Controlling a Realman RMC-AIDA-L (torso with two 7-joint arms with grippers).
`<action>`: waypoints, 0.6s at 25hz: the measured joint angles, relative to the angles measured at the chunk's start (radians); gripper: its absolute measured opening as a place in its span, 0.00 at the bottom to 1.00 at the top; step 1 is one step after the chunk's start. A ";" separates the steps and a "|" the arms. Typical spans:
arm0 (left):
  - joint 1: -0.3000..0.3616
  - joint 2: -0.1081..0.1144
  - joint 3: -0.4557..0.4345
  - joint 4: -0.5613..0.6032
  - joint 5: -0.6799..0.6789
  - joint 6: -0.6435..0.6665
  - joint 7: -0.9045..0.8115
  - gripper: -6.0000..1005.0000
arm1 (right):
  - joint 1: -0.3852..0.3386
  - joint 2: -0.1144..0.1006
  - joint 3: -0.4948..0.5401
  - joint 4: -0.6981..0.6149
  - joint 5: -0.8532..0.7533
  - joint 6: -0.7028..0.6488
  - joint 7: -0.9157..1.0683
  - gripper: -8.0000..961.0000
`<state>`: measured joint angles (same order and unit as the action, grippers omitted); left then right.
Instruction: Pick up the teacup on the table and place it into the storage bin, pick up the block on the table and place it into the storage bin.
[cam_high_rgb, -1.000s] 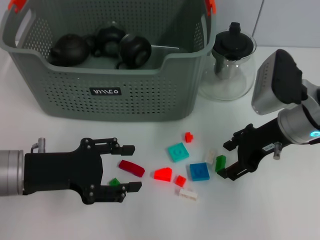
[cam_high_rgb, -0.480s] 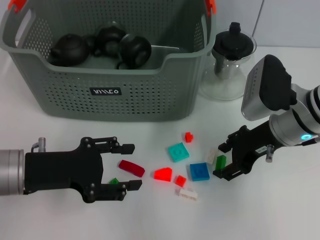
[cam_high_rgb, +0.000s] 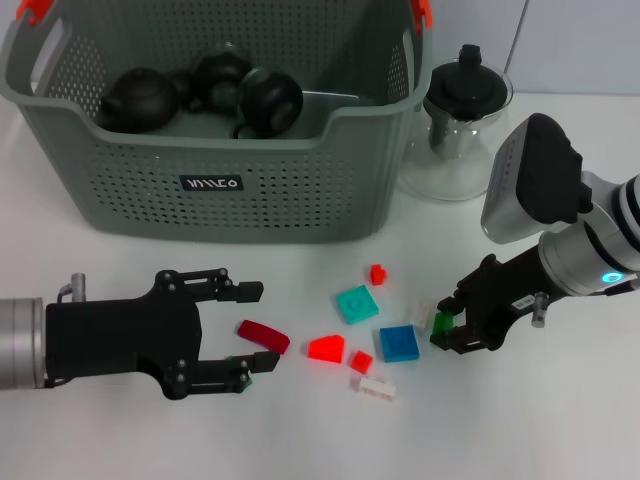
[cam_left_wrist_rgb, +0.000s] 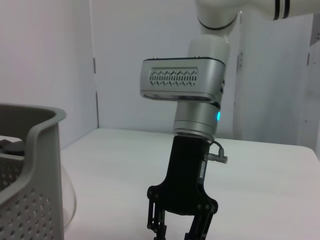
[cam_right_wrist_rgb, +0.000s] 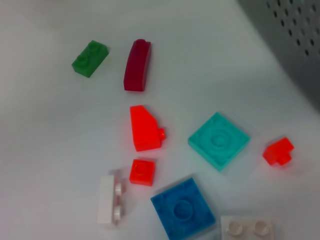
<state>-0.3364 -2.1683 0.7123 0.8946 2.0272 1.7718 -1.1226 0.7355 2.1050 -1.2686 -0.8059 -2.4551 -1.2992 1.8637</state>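
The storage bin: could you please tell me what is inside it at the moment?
Inside the storage bin, three dark teapots sit close together. Its front wall hides their bases and much of the floor.

front of bin: bare table strip below the storage bin (cam_high_rgb: 230, 190), easy pass
middle: scattered blocks (cam_high_rgb: 355, 303) clutter it
right: glass teapot (cam_high_rgb: 462, 125) blocks

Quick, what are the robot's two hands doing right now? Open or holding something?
Left gripper: open, over the table, holding nothing.
Right gripper: closing on the green block on the table.
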 joint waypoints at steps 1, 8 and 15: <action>0.000 0.000 -0.005 -0.002 0.000 0.002 0.001 0.72 | -0.002 -0.001 0.001 -0.003 0.001 -0.001 0.000 0.46; 0.004 0.001 -0.028 -0.003 -0.003 0.009 0.002 0.72 | -0.039 -0.007 0.021 -0.073 0.036 -0.062 -0.015 0.46; 0.010 0.002 -0.071 -0.003 0.011 0.001 0.007 0.72 | -0.095 -0.010 0.172 -0.278 0.164 -0.352 -0.073 0.47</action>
<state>-0.3264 -2.1665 0.6417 0.8914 2.0379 1.7733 -1.1152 0.6408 2.0951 -1.0965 -1.0842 -2.2911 -1.6513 1.7909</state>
